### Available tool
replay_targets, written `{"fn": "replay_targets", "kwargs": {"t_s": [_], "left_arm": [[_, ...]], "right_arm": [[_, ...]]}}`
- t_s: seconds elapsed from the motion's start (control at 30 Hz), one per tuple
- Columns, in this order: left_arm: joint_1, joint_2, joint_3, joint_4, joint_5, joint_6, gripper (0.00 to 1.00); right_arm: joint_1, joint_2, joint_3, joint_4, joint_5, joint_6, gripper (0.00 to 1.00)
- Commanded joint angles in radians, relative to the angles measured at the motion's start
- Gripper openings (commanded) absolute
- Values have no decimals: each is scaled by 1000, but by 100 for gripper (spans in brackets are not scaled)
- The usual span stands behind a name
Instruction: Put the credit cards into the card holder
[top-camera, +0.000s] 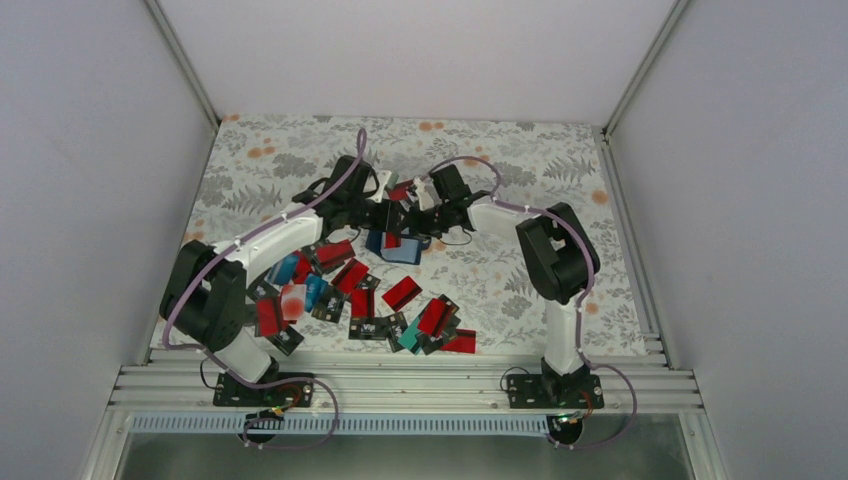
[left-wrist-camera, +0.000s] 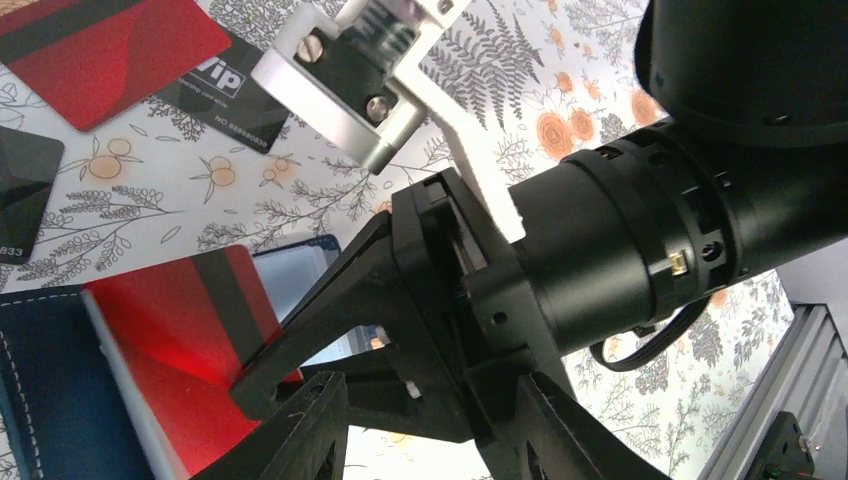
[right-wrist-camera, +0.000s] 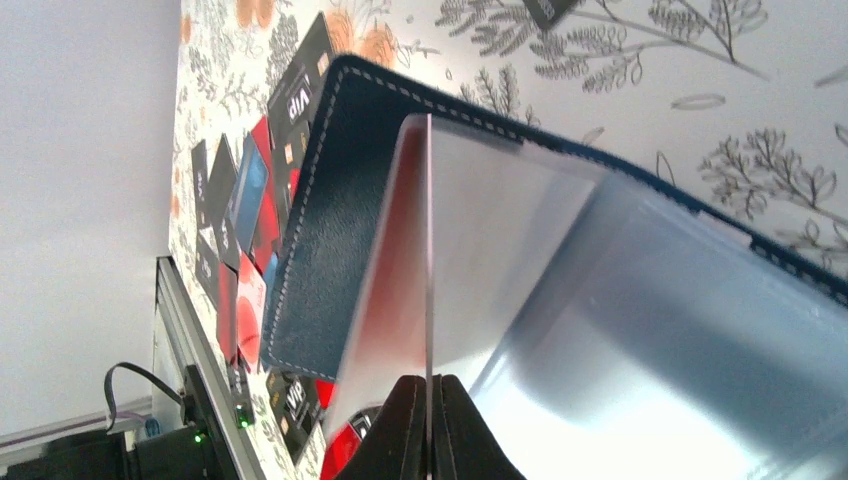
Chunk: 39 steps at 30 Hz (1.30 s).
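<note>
The whole table (top-camera: 520, 290) is being viewed from above and behind the arm bases (top-camera: 262, 388), facing downward. The open card holder (top-camera: 392, 246) is being shared by all views, both wrist cameras being held very close to it.

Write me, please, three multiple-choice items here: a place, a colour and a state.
1. Where is the card holder?
A. on the near rail
B. between the two arms' jaws, beyond the loose cards
C. far right corner
2. What colour is the card lying on the open holder?
A. teal
B. yellow
C. red with a dark stripe
3. How do the right jaws stand?
A. shut on the holder's clear sleeve
B. wide open
C. shut on a black card
B: the top view shows it mid-table between them. C: the left wrist view shows red. A: the right wrist view shows them pinching the sleeve's edge.
</note>
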Motion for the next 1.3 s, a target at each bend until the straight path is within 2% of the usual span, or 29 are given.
{"fn": "replay_targets", "kwargs": {"t_s": [0.0, 0.33, 0.93, 1.27], "left_arm": [[21, 3, -12, 43, 53, -16, 43], [134, 39, -140, 197, 156, -84, 38], [268, 175, -267, 312, 210, -43, 37], [295, 238, -295, 455, 376, -55, 39]], "right_arm": [[17, 59, 46, 36, -59, 11, 4], [17, 169, 72, 78, -98, -5, 4], [12, 176, 64, 98, -149, -94, 4], [5, 165, 58, 160, -279, -99, 4]]}}
